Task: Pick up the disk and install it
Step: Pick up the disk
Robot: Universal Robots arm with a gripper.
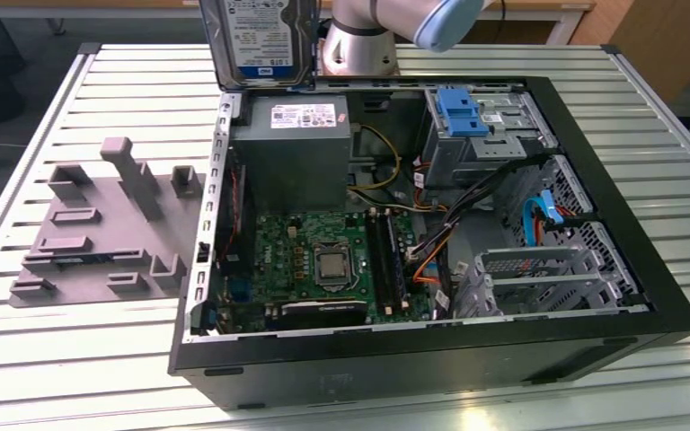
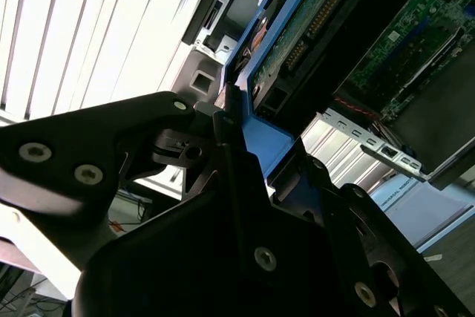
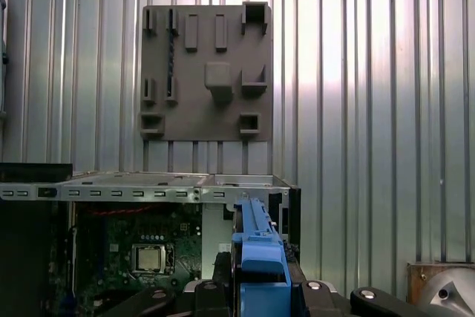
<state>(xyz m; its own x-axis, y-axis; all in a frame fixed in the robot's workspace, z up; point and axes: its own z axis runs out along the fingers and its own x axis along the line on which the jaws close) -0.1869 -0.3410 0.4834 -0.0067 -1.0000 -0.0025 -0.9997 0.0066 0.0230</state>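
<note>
One disk (image 1: pixel 261 40), up over the far edge of the open case (image 1: pixel 441 364), standing on end with its long axis vertical and label facing the exterior view. The gripper (image 2: pixel 236 128) is clamped on its blue rail, and the arm (image 1: pixel 363 40) stands just behind. There's one grey fixture plate (image 1: pixel 93 224) on the exterior view's left.

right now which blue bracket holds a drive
The one on the disk held in the gripper; the blue bracket in the case bay is bare.
</note>
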